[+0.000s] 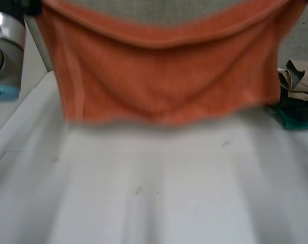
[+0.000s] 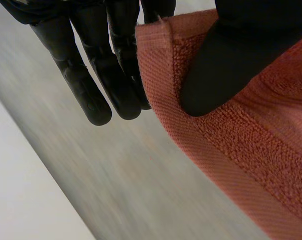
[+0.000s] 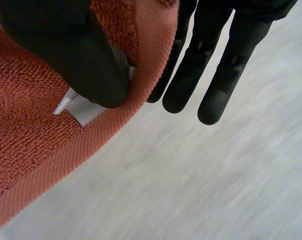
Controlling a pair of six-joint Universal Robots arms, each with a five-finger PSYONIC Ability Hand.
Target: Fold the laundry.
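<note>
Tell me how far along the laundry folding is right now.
Done: nothing looks folded yet. In hand: the orange towel hangs spread above the table, the left hand pinching one top corner, the right hand the other end beside a white tag. Left: folding this towel, then the pile of clothes at the table's right side.

The white table (image 1: 159,193) bears what seems a clothes heap (image 1: 299,96) at its right.
</note>
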